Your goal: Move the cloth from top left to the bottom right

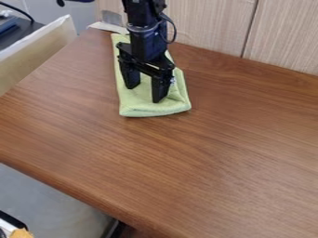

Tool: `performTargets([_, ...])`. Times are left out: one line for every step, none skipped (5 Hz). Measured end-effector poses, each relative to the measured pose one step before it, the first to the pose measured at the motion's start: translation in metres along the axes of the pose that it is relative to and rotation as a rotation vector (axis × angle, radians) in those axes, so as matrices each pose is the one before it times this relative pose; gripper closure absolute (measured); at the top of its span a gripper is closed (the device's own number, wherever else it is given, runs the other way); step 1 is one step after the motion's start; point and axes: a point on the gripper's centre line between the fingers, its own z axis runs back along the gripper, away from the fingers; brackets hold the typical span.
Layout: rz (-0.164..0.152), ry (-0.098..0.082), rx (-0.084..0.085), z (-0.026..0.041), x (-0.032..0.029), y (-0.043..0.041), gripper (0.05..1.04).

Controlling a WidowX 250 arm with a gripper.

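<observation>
Toward the table's (205, 153) eleven o'clock, the gripper (144, 94) stands wide open over the cloth (149, 108), apparently holding nothing

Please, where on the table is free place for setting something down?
The widest bare patch of the table is at the picture's right, between the cloth, the wall panels and the near edge. Another lies left of the cloth, up to the table's left edge. It is crowded near the top, where the gripper is over the cloth.

Brn wood tbl (236, 153), pale wood panels (208, 23) behind — dark seam (250, 28), grey area (46, 197) lower L
</observation>
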Motion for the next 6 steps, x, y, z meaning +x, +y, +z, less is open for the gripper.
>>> performTargets([-0.0028,0.0031,0.0140,-0.00361,-0.00190,-0.00294,0.083])
performTargets([-0.0163,0.0027,-0.0011,-0.00156,-0.00066,-0.00804,0.083])
performTargets([-0.0365,-0.0094,-0.0093,0.00082,0.00536,-0.01627,0.081])
performTargets([-0.0711,-0.0131,-0.0260,0.00371,0.00677,-0.03331,0.083])
performTargets([-0.0705,-0.0041,-0.0185,0.00231,0.00264,-0.03138,0.084])
performTargets([-0.0924,-0.0047,-0.0278,-0.00149,0.00159,-0.03630,0.084])
